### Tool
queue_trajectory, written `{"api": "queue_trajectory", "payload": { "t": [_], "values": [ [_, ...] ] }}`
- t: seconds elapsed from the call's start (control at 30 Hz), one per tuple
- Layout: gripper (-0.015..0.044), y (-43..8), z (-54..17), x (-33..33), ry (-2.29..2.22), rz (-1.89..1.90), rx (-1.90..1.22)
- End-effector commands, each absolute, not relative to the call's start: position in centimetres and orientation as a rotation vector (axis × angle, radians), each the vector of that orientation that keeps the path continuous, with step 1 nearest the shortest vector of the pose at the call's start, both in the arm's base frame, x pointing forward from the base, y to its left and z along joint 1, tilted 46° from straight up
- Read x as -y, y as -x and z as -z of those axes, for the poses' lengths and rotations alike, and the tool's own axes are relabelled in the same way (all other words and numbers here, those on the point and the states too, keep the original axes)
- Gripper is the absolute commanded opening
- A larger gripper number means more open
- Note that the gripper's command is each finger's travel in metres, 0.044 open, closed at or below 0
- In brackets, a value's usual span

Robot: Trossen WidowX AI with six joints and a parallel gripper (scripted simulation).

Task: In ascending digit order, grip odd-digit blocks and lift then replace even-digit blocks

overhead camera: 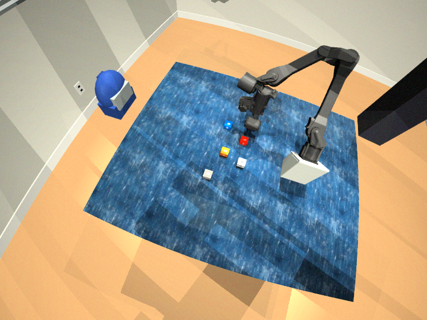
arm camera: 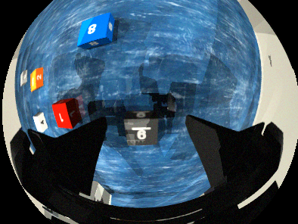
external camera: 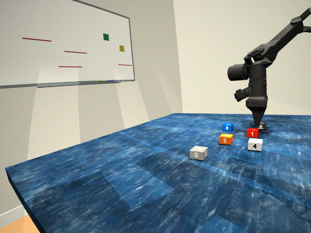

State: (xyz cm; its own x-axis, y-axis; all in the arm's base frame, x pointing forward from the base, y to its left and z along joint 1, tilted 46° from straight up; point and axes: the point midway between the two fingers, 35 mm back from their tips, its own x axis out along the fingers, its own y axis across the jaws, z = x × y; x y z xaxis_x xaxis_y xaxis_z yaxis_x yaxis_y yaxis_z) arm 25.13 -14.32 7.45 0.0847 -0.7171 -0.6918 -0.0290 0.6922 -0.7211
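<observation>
The gripper point(overhead camera: 249, 132) point(external camera: 256, 125) point(arm camera: 146, 120) stood low over the surface point(overhead camera: 241, 241) point(external camera: 150, 200) point(arm camera: 181, 57), its fingers wide apart and clamped on nothing; the black 9 block point(external camera: 262, 125) point(arm camera: 141, 130) showed between them in the wrist view, toward the surface's upper edge as seen from the top; the red 1 block point(overhead camera: 243, 140) point(external camera: 252, 133) point(arm camera: 66, 113) sat near it; the gray 0 block point(overhead camera: 207, 174) point(external camera: 198, 153) point(arm camera: 24, 78) lay closest of the blocks to the lower-left corner in that top view.
</observation>
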Motion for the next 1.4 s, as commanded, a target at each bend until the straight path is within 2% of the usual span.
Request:
{"api": "queue_trajectory", "payload": {
  "t": [0.0,0.03,0.4,1.37],
  "values": [
    [0.04,-24.98,-6.85,14.67,0.673,0.568,-1.417],
    [0.04,-24.98,-6.83,14.69,0.673,0.568,-1.417],
    [0.012,-24.98,-6.83,14.69,0.673,0.568,-1.417],
    [0.012,-24.98,-6.83,14.69,0.673,0.568,-1.417]
  ]
}}
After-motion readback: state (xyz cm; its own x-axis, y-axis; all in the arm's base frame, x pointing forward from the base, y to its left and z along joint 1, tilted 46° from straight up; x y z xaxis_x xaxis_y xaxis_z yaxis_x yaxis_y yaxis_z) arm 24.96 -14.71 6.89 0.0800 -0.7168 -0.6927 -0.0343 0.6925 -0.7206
